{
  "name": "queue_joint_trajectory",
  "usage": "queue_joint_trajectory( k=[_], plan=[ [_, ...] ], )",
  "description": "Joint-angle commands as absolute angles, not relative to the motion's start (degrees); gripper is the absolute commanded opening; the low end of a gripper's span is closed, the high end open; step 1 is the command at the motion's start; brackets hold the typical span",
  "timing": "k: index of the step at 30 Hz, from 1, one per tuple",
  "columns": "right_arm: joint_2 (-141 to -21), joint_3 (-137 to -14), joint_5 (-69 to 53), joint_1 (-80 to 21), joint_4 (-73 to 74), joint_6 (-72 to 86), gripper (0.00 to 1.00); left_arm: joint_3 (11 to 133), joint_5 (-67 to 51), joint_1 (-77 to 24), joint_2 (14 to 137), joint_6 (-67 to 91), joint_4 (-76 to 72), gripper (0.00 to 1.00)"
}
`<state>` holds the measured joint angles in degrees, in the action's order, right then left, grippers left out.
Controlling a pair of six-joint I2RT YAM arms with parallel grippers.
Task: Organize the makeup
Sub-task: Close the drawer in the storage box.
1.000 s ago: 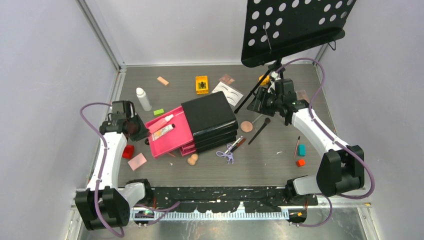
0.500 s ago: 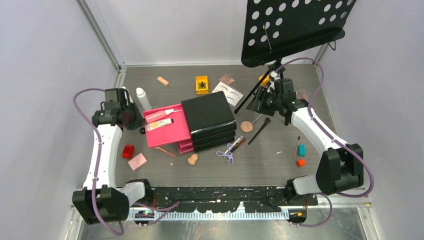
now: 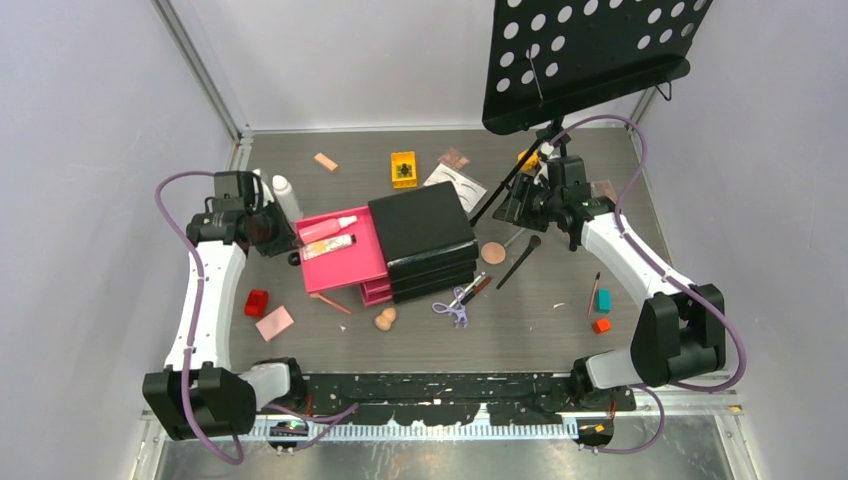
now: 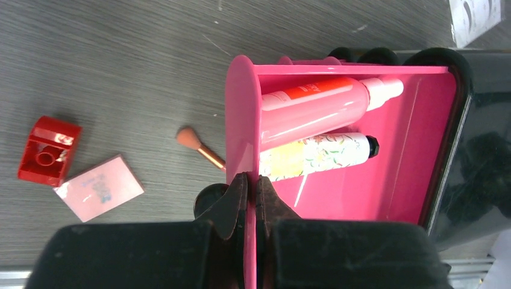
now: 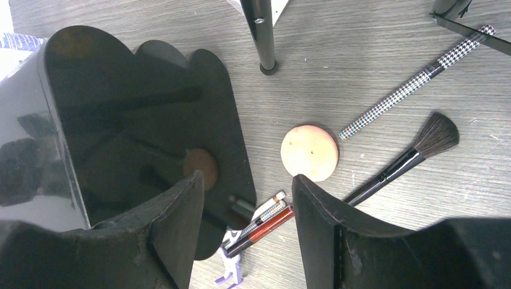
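My left pincer (image 4: 247,180) is clenched on the front panel of the pink drawer (image 4: 385,174), which juts from the black chest (image 3: 425,235) toward 9 o'clock. A pink tube (image 4: 313,111) and a floral tube (image 4: 313,158) lie inside it, side by side. A red toy block sits on the table at the drawer's 8 o'clock. My right pincer (image 5: 247,180) hangs released at the chest's 3 o'clock, gripping nothing. A round peach puff (image 5: 309,152) and a black brush (image 5: 416,153) lie on the table just beyond its fingers.
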<state>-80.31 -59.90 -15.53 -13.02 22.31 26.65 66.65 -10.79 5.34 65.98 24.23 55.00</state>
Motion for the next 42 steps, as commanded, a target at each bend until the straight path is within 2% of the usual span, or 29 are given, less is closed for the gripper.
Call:
queue_joint_trajectory(
  k=[1,8,16,26,32,42],
  plan=[
    [-80.41,-62.63,-14.77,-13.20,21.27,25.83,0.60,68.84,-21.52,2.58,64.87,26.34,51.13,0.00],
    [-80.89,-63.05,-15.09,-13.18,21.54,25.69,0.60,67.03,-22.58,1.93,66.50,26.85,47.99,0.00],
    [-83.95,-64.67,-20.97,-13.36,20.26,24.31,0.60,66.41,-22.75,1.93,67.71,26.10,47.29,0.00],
    [-85.30,-65.49,-25.86,-16.43,19.93,22.17,0.46,67.50,-24.43,0.53,70.24,26.46,45.89,0.00],
    [-85.38,-66.03,-26.75,-18.73,20.97,20.74,0.40,69.57,-25.48,-4.37,72.54,26.13,45.10,0.00],
    [-85.08,-65.39,-26.85,-19.81,21.23,20.64,0.39,74.21,-27.51,-8.21,76.18,26.24,43.68,0.00]
  ],
)
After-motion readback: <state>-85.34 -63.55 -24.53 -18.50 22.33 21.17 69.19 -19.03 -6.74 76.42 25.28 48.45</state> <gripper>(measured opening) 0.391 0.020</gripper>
